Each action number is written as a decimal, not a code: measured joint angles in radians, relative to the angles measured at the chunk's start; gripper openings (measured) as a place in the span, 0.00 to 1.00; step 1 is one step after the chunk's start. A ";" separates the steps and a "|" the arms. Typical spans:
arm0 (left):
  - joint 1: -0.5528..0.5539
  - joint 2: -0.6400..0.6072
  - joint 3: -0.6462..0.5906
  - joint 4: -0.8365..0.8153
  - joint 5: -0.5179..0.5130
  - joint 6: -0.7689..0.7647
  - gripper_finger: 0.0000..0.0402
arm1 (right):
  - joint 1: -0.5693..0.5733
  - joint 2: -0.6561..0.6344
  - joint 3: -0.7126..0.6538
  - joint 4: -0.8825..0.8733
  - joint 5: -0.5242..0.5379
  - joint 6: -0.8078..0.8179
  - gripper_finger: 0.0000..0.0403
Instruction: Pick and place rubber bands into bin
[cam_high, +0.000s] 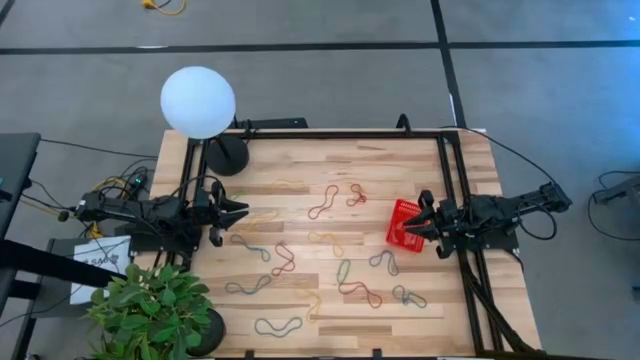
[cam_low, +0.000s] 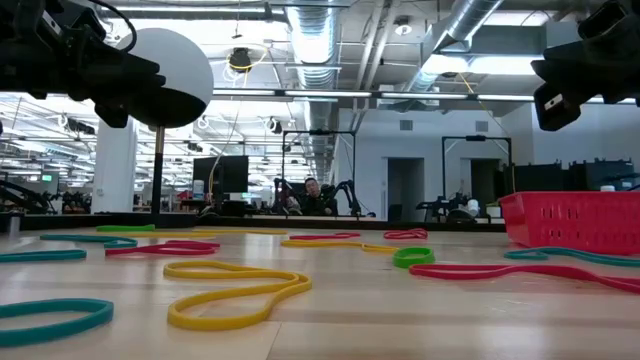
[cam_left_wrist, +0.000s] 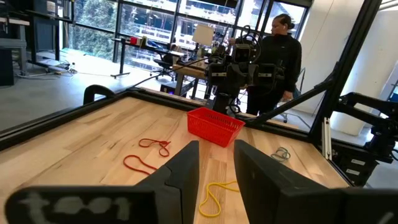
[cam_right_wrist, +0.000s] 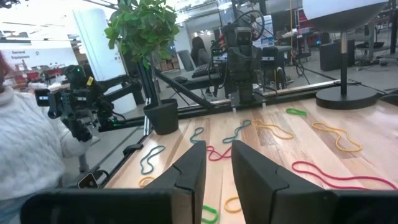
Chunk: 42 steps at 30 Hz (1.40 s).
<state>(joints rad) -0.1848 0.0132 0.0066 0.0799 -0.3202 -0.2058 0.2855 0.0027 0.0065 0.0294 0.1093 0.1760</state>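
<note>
Above the table, both tools — left (cam_high: 243, 211), right (cam_high: 408, 226) — hang parted, holding nothing.

Bin (cam_high: 404, 224) right — rubber bands (cam_high: 300, 250) left

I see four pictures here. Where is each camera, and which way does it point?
High view: above the table, looking straight down; both arms show, left end effector, right end effector beside the red bin.
Low view: at tabletop height, looking across rubber bands into the room; arms hang above.
Left wrist view: on the left arm, facing the bin and right arm.
Right wrist view: on the right arm, facing the left arm.
Shared: the high, low and left wrist views all show the bin.
</note>
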 joint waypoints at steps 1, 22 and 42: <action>0.000 0.000 0.000 0.000 0.000 0.000 0.23 | 0.000 0.000 0.000 0.000 0.000 0.000 0.18; 0.000 0.000 0.000 0.017 -0.288 0.114 0.23 | 0.000 0.000 0.000 0.032 0.000 0.049 0.18; 0.000 0.000 0.075 -0.218 -0.450 0.067 0.23 | -0.049 0.000 0.000 0.142 0.386 -0.265 0.18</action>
<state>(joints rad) -0.1848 0.0128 0.0814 -0.1377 -0.7701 -0.1393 0.2368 0.0025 0.0064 0.1715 0.4955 -0.0885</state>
